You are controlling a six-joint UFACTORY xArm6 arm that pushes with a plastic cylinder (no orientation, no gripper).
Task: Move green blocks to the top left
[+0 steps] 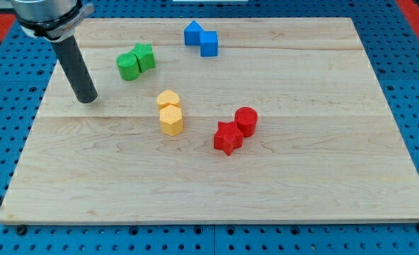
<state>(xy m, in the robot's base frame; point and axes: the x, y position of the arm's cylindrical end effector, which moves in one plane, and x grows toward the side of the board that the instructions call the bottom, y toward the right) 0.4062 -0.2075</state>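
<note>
Green blocks sit touching near the worktop's upper left, the tip just down-left of them, no fingers on this rod, so I'd swing round their right side and nudge both leftward together.

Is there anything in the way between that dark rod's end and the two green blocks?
No. In the camera view, only bare wood lies between my tip and the green blocks, which sit up and to the view's right of it.
</note>
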